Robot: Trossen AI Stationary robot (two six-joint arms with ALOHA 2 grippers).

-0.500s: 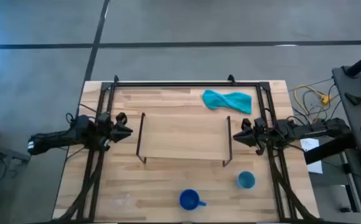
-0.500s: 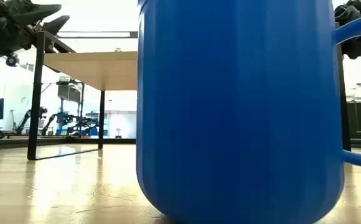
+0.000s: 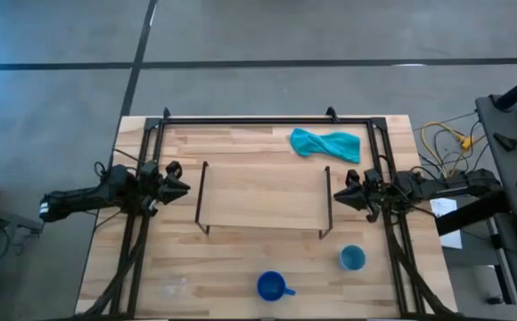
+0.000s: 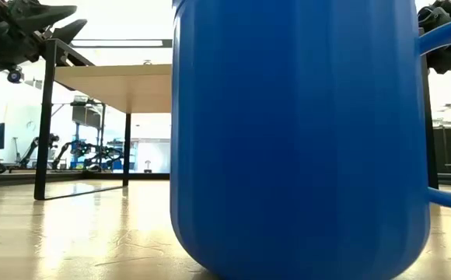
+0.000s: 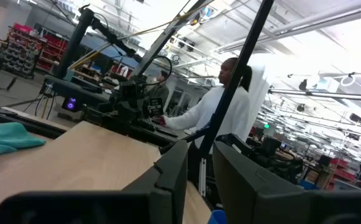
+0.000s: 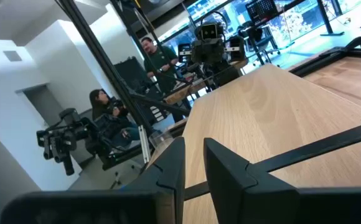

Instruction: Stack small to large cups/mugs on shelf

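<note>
The dark blue handled mug (image 3: pixel 272 286) stands upright near the table's near edge and fills the low view (image 4: pixel 295 140). The light blue handleless cup (image 3: pixel 352 259) stands upright to its right. I cannot make out the clear glass mug. The shelf (image 3: pixel 263 196), a light-wood board on thin black wire legs, stands mid-table with nothing on it. My left gripper (image 3: pixel 183 187) hovers open off the shelf's left end, fingers (image 5: pixel 171 180) pointing at it. My right gripper (image 3: pixel 339 193) hovers part open off the right end. Neither touches anything.
A teal cloth (image 3: pixel 325 143) lies near the far edge, right of centre. A large black metal frame (image 3: pixel 267 120) runs round the table's far and side edges. Cables (image 3: pixel 446 138) lie off the right side. People sit beyond the table (image 6: pixel 106 109).
</note>
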